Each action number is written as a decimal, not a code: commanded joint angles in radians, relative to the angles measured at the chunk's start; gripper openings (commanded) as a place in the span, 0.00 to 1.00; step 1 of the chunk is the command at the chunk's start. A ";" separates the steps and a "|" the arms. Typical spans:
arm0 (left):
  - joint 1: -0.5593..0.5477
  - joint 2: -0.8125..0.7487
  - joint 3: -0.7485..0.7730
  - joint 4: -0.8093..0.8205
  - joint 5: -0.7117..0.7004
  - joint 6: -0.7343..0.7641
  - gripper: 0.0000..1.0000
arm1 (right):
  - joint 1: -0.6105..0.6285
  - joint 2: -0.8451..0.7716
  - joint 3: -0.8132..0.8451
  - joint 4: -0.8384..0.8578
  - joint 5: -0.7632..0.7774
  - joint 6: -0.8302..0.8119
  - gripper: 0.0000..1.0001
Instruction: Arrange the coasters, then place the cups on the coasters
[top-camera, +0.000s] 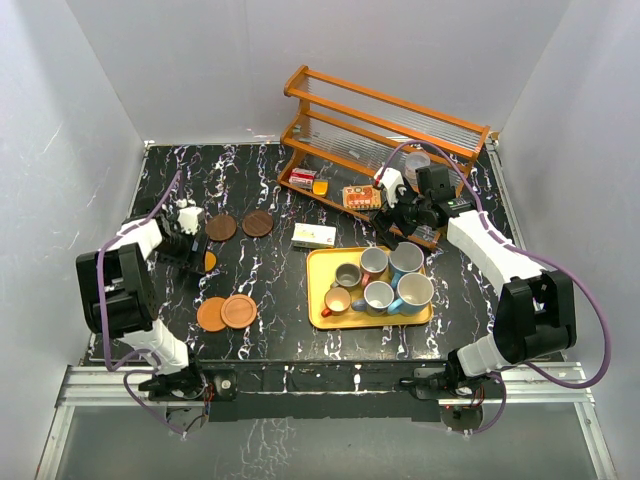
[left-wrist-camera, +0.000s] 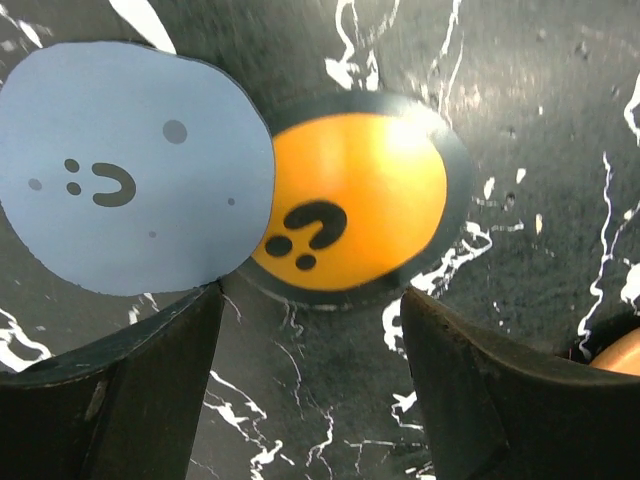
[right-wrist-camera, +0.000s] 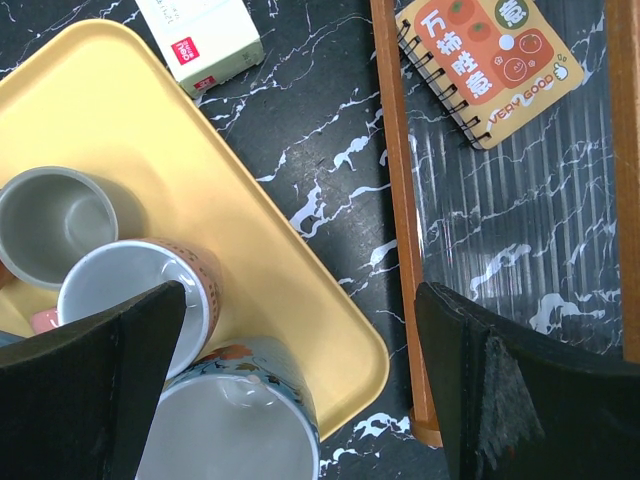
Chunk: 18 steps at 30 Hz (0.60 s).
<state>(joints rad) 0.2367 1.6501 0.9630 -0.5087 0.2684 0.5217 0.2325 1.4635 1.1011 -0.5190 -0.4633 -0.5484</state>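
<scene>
In the left wrist view a blue-grey coaster (left-wrist-camera: 130, 165) lies on the black marble table with its edge over an orange coaster (left-wrist-camera: 350, 200). My left gripper (left-wrist-camera: 310, 370) hovers just short of them, open, with only table between its fingers. Seen from above, the left gripper (top-camera: 196, 256) hides most of that pair. Two dark brown coasters (top-camera: 240, 225) lie behind it and two orange ones (top-camera: 225, 312) lie nearer. Several cups (top-camera: 378, 296) stand on the yellow tray (top-camera: 322, 258). My right gripper (right-wrist-camera: 300, 390) is open over the tray's corner, beside a blue cup (right-wrist-camera: 240, 420).
A wooden rack (top-camera: 380, 130) stands at the back right, with an orange notebook (right-wrist-camera: 485, 65) on its lower shelf and a clear plastic cup (top-camera: 416, 163) by it. A small cream box (top-camera: 314, 236) lies just behind the tray.
</scene>
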 joint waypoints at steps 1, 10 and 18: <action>-0.020 0.077 0.026 0.069 0.043 -0.039 0.72 | -0.006 0.000 0.020 0.024 0.004 -0.011 0.99; -0.066 0.117 0.037 0.051 0.023 -0.019 0.69 | -0.006 0.001 0.020 0.022 0.010 -0.013 0.98; -0.097 0.072 0.003 -0.016 -0.010 0.037 0.68 | -0.007 0.013 0.024 0.018 0.000 -0.013 0.98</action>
<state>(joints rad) 0.1703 1.7111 1.0149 -0.4191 0.2470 0.5247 0.2325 1.4727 1.1011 -0.5194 -0.4583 -0.5491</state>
